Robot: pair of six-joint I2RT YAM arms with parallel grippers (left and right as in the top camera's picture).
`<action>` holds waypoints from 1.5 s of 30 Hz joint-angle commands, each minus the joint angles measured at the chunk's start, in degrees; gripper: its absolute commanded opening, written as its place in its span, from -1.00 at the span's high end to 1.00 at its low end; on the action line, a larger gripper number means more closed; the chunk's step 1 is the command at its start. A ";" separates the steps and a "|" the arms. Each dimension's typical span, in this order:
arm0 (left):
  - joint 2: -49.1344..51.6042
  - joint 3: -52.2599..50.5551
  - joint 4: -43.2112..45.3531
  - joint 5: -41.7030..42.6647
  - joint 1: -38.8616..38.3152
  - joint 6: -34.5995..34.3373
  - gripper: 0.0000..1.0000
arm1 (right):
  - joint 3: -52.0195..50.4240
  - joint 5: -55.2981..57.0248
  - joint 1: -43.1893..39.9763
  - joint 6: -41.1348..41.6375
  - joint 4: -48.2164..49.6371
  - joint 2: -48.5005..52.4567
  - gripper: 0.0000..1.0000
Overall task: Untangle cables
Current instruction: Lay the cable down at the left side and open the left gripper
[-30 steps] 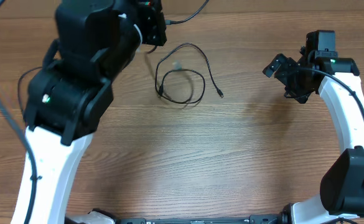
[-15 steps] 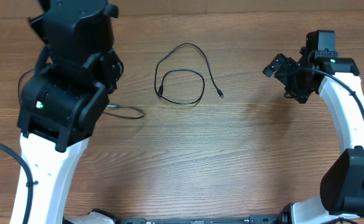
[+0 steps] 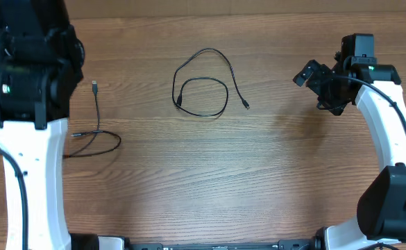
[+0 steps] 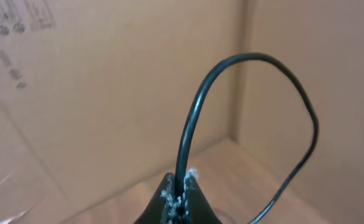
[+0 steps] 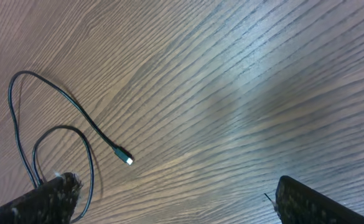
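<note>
Your left pincer (image 4: 179,198) is pressed together at the tips and pinching a held cable (image 4: 185,124). In the left wrist view, that thin black cord rises straight out of the nip, arcs over to the right and drops back down out of the picture. Behind it you see mostly brown cardboard (image 4: 94,81) walls and only a strip of wooden tabletop, so this pincer is not pointing at the tabletop (image 3: 223,180). From overhead the left arm (image 3: 29,90) stands at the left edge and the pincer is out of the picture.

Your right pincer (image 5: 175,186) is spread wide with nothing between the two fingers. It hangs above bare wood near the right edge, carried by the right arm (image 3: 386,132).

Two cables lie on the tabletop, well apart from each other. The left cable (image 3: 96,111) sits close to the left edge. Its plug (image 3: 94,86) points toward the far edge, the cord runs straight toward you, then curls into a flat loop and passes under the left arm. Whether this is the cord in your left pincer cannot be told from overhead.

The coiled cable (image 3: 206,80) lies toward the middle of the far edge, wound into a small closed loop with a larger arc over it. One metal-tipped end (image 5: 123,157) trails out to the right of the loop, toward your right pincer but clear of it.
</note>
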 commanded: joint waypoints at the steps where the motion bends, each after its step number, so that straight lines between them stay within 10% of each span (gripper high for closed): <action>1: 2.73 0.70 -3.19 2.03 3.32 -7.72 0.92 | 0.35 0.46 -0.09 -0.17 0.17 -0.42 -1.00; 11: 11.15 0.70 -10.93 10.12 9.84 -11.80 0.89 | 0.35 0.46 -0.09 -0.17 0.17 -0.42 -1.00; 15: 16.57 0.68 -13.88 13.79 13.40 -12.59 0.14 | 0.35 0.46 -0.09 -0.17 0.17 -0.42 -1.00; 24: 21.14 0.68 -15.98 44.81 15.87 -3.58 -0.57 | 0.35 0.46 -0.09 -0.17 0.17 -0.42 -1.00; 29: 23.08 0.68 -16.76 65.99 15.15 2.36 -0.40 | 0.35 0.46 -0.09 -0.17 0.17 -0.42 -1.00; 33: 25.62 0.66 -20.44 74.71 13.51 4.61 0.91 | 0.35 0.46 -0.09 -0.17 0.17 -0.42 -1.00; 45: 39.89 0.66 -25.57 77.66 1.60 4.42 0.85 | 0.35 0.46 -0.09 -0.17 0.20 -0.42 -1.00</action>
